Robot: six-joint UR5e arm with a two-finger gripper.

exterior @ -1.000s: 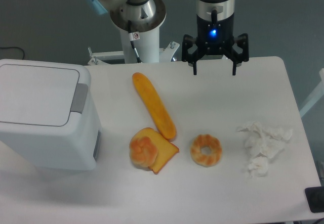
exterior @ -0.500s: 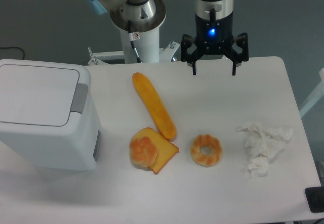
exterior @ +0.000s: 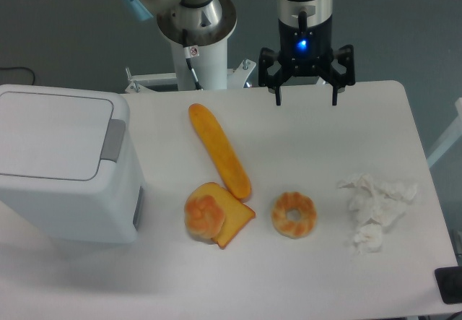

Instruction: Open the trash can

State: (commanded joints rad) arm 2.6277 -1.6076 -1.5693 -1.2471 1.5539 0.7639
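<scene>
Your gripper [exterior: 306, 100] has barely drifted left since a second ago, jaws spread wide over the table's [exterior: 375, 132] far edge, bin [exterior: 65, 165] lid shut.

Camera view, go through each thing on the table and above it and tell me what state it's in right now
White boxy plastic trash can: lid shut, flat.
Grey push tab: untouched.
Black two-finger gripper: open, empty, at the table's far edge.
Long orange bread loaf: lying flat, whole.
Orange toast slice: flat, with a round bun on it.
Orange doughnut: flat, whole.
White tissue: crumpled.
</scene>
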